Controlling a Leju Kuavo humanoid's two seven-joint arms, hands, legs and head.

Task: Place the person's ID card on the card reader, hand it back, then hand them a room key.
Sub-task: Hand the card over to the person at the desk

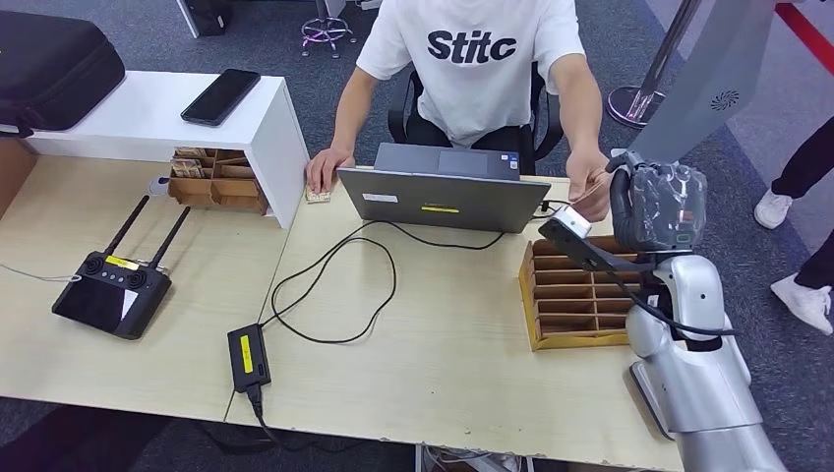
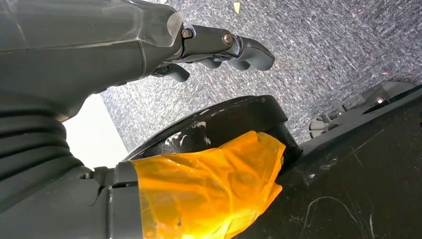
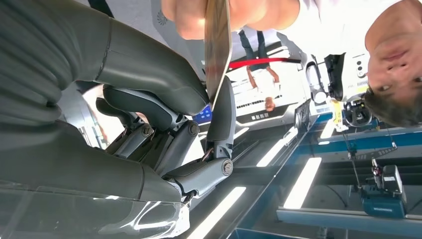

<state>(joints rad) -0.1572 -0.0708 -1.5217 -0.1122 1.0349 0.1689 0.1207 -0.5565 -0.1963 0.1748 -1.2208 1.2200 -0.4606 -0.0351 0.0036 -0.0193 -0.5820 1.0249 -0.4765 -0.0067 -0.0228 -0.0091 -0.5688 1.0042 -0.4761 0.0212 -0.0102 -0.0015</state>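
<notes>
Counter front point(image 1: 462, 393): lay nearest, pale wood; black power brick point(image 1: 248, 356) near its edge, cable looping toward the laptop point(image 1: 433, 197).
Far left: sat a black controller with two antennas point(image 1: 110, 290); behind it a white shelf point(image 1: 148, 118) carrying a phone point(image 1: 220, 95).
Left hand point(image 2: 219, 47): hung low over grey carpet, fingers point(image 2: 249, 52) curled in, nothing held.
Middle: sat a person in a white shirt point(image 1: 472, 59) behind the laptop, one hand resting on the counter.
Wooden slotted tray point(image 1: 575, 300): stood right of the laptop, beside the right arm.
Right hand point(image 1: 657, 206): raised to meet the person's outstretched hand point(image 1: 587, 184).
ID card point(image 3: 217, 47): stood edge-on between thumb and dark fingers point(image 3: 221, 117), far end in the person's grip; whether pinched firmly or merely touched, could not tell.
Handling, judged: thin, stiff, light, slick-faced; prone to slipping or twisting. Best taken flat across both faces near the free short end, pressed lightly.
Card reader: not made out.
</notes>
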